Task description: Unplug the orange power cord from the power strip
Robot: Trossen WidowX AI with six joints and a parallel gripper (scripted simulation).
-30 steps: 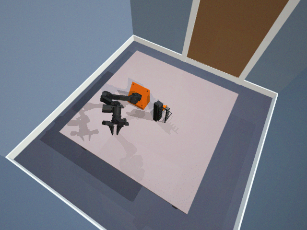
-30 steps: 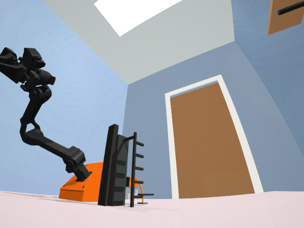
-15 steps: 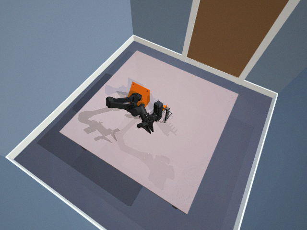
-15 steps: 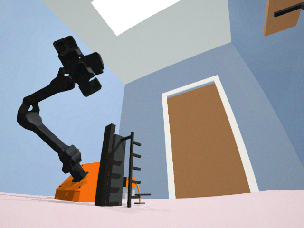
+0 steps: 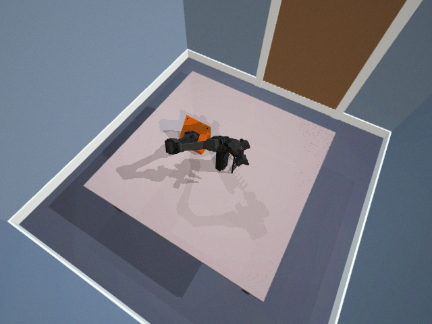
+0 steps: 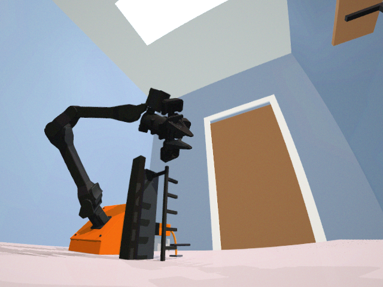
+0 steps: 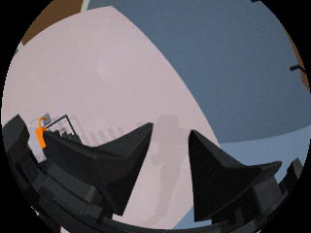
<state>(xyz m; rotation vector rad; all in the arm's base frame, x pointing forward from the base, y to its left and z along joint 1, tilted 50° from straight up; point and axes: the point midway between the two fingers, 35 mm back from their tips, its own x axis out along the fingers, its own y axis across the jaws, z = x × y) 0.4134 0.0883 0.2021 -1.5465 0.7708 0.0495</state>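
- My end effector (image 6: pixel 181 139) hangs in the middle of the exterior view, above the top of the upright black power strip (image 6: pixel 136 210) and apart from it.
- Its two dark fingers stand partly drawn together with an open gap between them; through that gap the wrist view shows only pale tabletop (image 7: pixel 117 72) and blue wall. I grip nothing.
- The orange power cord (image 6: pixel 175 241) shows as a thin orange loop at lower centre of the exterior view, low beside the strip, next to the black pronged rack (image 6: pixel 164 213). It lies well below my end effector.
- In the wrist view a speck of that orange sits at the left edge of the frame, off to the side of my left-hand finger, not between the fingers.
- Whether the plug is seated in the strip I cannot tell; it is too small.
- In the top view my arm (image 5: pixel 195 143) reaches from the orange base (image 5: pixel 204 127) toward frame centre, my end effector over the strip.
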